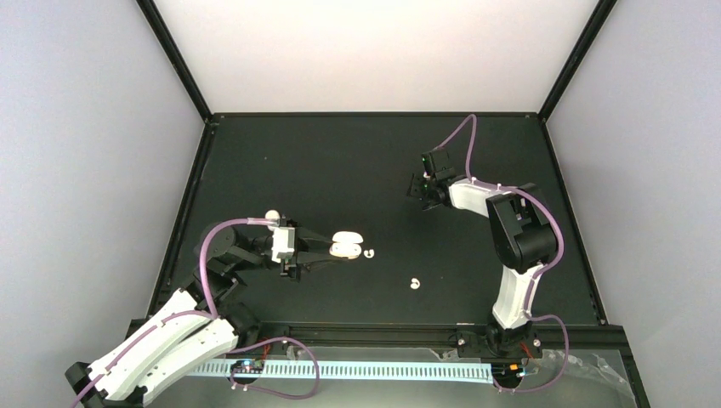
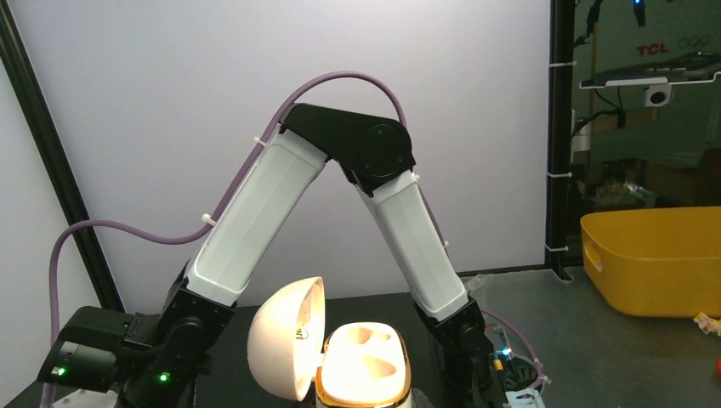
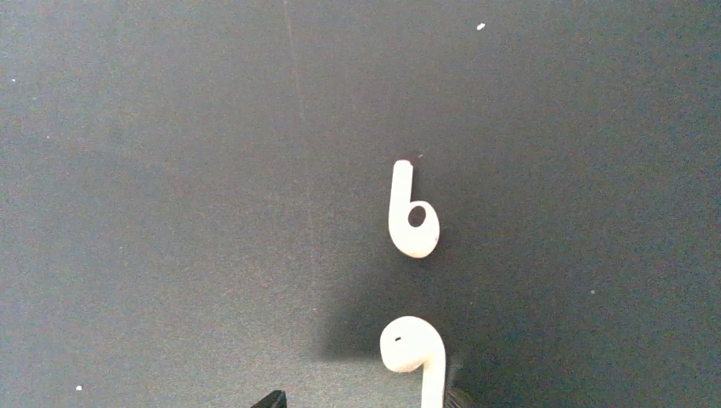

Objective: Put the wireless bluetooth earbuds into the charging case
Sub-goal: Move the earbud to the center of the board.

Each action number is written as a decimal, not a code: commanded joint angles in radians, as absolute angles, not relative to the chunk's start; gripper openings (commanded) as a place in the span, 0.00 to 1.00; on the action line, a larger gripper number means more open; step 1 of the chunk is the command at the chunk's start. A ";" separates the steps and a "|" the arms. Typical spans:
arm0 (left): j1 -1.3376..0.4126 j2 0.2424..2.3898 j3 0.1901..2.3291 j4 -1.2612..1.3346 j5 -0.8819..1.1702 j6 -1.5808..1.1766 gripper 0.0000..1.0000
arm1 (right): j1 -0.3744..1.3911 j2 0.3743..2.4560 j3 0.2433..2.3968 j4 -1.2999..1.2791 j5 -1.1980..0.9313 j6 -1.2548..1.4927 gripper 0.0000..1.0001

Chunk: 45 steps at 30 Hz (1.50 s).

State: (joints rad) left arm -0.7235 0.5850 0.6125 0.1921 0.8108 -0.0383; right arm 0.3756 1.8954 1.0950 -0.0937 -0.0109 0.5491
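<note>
Right fingers [image 3: 274,399] apart, straddling near stemmed earbud [image 3: 414,347]; stem points back toward wrist, second stemmed earbud [image 3: 414,212] just beyond. Left fingers [image 1: 316,239] clamped on open charging case [image 2: 366,365].

Top external view: soft, even overhead light, pale walls [image 1: 85,170] near wash-out at the back, black table [image 1: 340,161] matt, shadows faint, focus sharp, straight edges splaying slightly toward the corners. Left wrist view: bright, the open charging case [image 2: 361,361] at the bottom edge overexposed to a glowing warm cream, far right background a little soft. Right wrist view: dim and grainy, stemmed earbud [image 3: 408,344] and curled earbud [image 3: 412,242] crisp, a soft dark shadow pooled left of the stemmed one.
</note>
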 commanded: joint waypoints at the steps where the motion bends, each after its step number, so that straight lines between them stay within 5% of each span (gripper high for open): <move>1: -0.730 0.591 0.614 0.228 0.808 -0.037 0.02 | 0.388 1.908 1.109 -0.121 -0.049 0.540 0.46; 16: -0.729 0.576 0.612 0.227 0.804 -0.034 0.02 | 0.396 1.921 1.250 -0.335 0.150 0.470 0.44; 45: -0.731 0.542 0.611 0.232 0.813 -0.044 0.02 | 0.423 2.069 1.407 -0.474 0.210 0.413 0.34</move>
State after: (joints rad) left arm -0.7265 0.5556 0.6117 0.2031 0.8112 -0.0387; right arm 0.4053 2.0422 1.3819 -0.4366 0.1795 0.4389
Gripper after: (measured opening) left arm 0.203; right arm 0.350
